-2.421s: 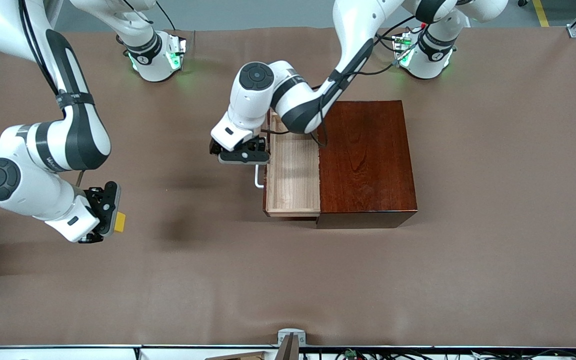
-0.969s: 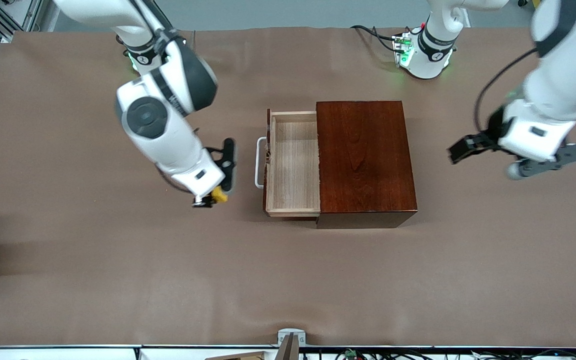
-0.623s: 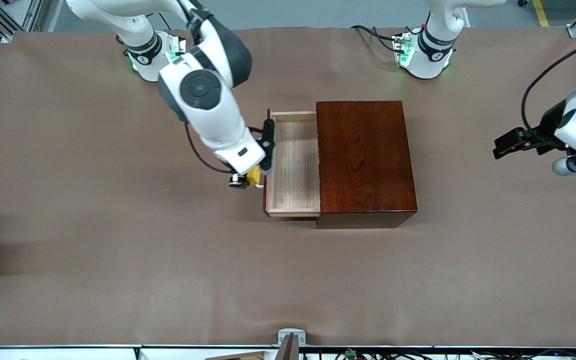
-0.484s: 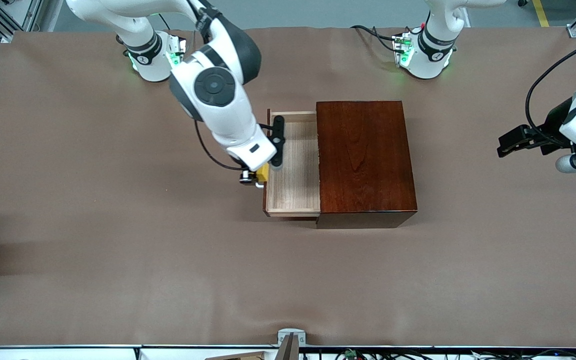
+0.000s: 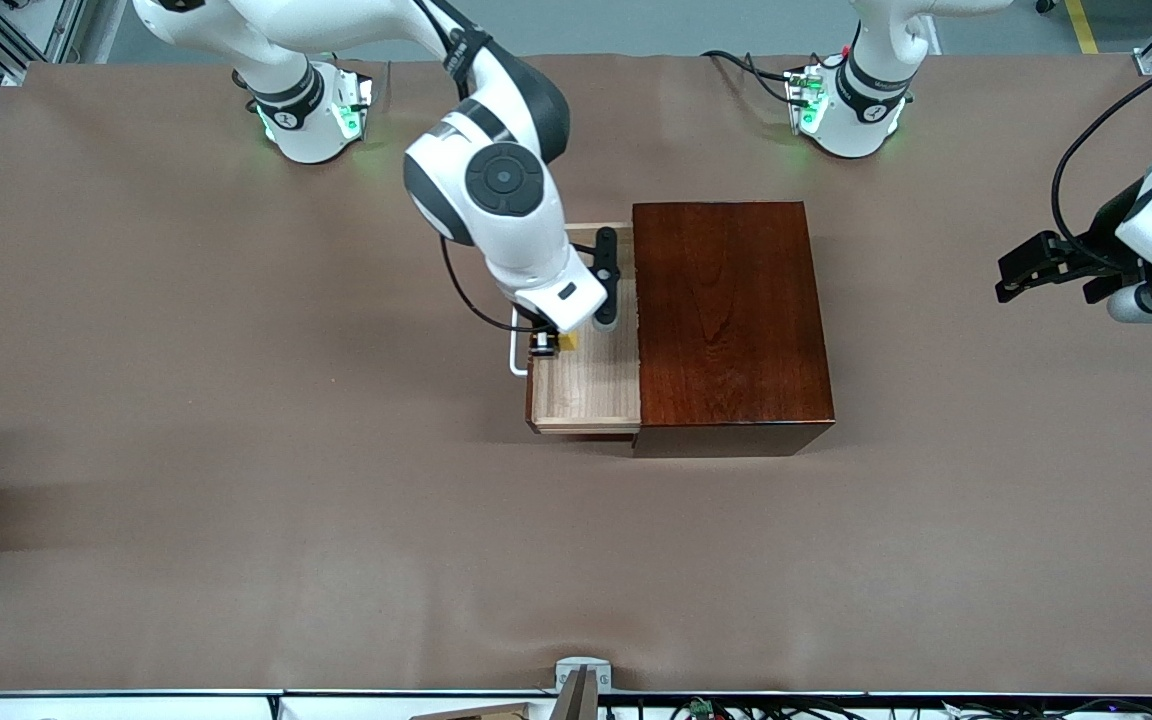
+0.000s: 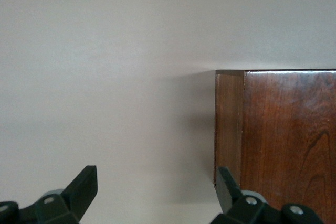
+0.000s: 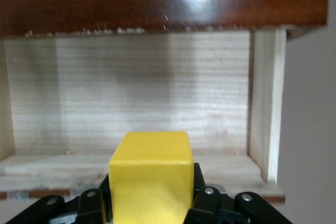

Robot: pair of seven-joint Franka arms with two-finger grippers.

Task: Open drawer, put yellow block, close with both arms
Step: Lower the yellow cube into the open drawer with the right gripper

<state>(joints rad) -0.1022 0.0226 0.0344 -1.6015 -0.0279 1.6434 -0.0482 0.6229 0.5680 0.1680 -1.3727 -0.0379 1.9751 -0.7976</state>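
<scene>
The right tool [image 5: 554, 343], clamped on the block [image 5: 567, 342], hung over the drawer [image 5: 591, 390], directly above its floor; the left tool [image 5: 1056, 268] gaped open, waiting.

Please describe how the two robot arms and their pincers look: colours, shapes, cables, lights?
Both arms are glossy white with black-grey joint bands and round dark caps. Bases glow green. Black cables run along each arm. The right pincer and left pincer are black, with two fingers.
</scene>
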